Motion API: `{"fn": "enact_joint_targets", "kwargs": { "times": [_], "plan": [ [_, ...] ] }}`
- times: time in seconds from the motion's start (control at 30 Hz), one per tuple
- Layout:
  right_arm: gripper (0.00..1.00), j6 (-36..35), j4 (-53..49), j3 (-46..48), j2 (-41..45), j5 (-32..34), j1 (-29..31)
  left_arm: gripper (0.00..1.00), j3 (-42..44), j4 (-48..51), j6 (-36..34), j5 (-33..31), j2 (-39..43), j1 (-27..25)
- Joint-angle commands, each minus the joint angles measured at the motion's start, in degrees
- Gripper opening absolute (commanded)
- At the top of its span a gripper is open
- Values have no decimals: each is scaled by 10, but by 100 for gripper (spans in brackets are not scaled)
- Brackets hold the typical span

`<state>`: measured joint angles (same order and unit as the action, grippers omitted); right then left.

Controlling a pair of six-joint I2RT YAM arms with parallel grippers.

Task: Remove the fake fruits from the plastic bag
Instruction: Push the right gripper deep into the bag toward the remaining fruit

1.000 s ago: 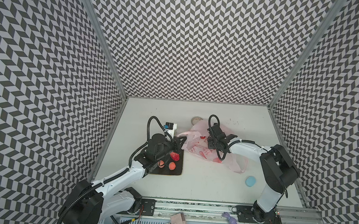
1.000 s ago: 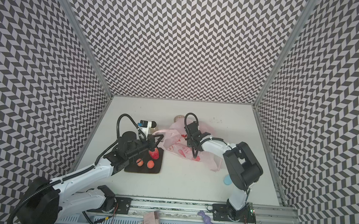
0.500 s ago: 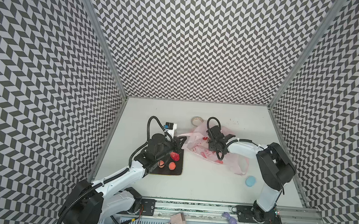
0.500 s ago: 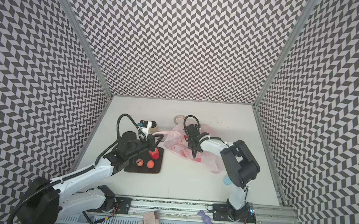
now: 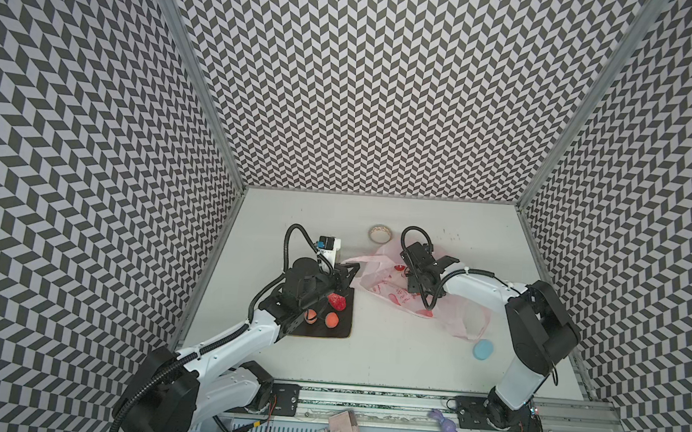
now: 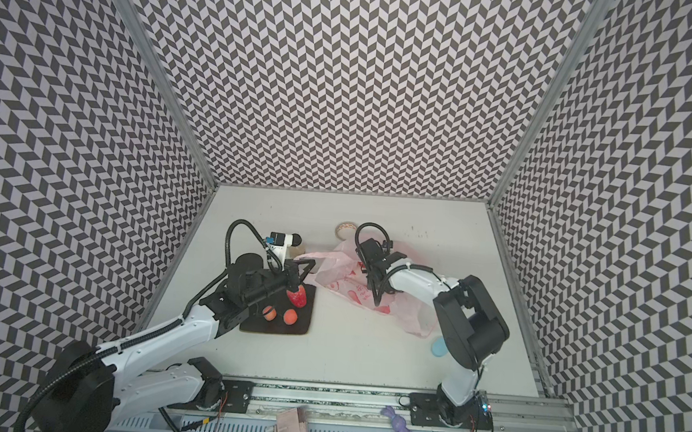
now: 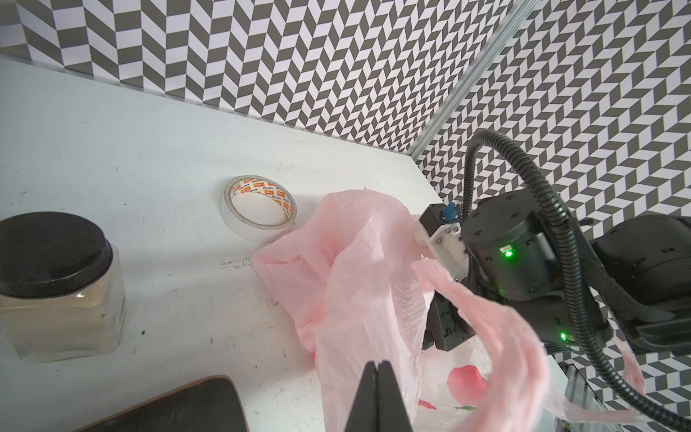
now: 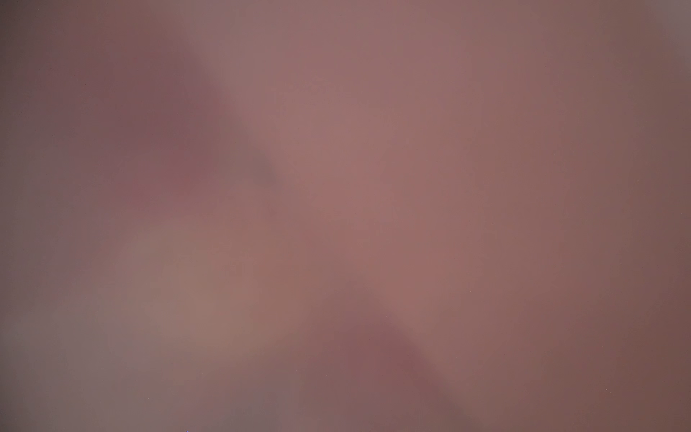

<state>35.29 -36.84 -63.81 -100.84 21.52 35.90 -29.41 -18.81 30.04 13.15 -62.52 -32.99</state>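
on the white table (image 5: 389, 353), left jaws clench the plastic bag (image 5: 376, 267); right jaws inside it, cannot tell.

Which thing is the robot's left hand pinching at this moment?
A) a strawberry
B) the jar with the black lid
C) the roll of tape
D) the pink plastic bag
D: in the left wrist view the left hand has its fingers closed together on a fold of the pink plastic bag, and in both top views the bag's handle stretches toward that hand.
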Motion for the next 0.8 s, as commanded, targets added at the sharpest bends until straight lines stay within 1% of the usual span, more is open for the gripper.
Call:
{"fn": "enact_joint_targets", "kwargs": {
  "times": [0.0, 0.3, 0.53, 0.63, 0.7, 0.77],
  "plan": [
    [70, 25, -13, 15, 17, -10, 5, 0, -13, 1, -6, -2, -3, -3],
    [70, 22, 37, 3, -40, -15, 5, 0, -19, 11, -9, 3, -6, -7],
    [70, 7, 56, -4, -74, -21, 5, 0, -21, 3, -6, -9, -4, -14],
    [62, 1, 61, -11, -74, -19, 5, 0, -12, -21, 8, -10, -10, -14],
    [56, -2, 60, -23, -71, -15, 5, 0, -16, -21, 6, -5, -17, -14],
    [52, -5, 60, -40, -68, -9, 5, 0, -25, -10, -4, -1, -24, -15]
  ]
}}
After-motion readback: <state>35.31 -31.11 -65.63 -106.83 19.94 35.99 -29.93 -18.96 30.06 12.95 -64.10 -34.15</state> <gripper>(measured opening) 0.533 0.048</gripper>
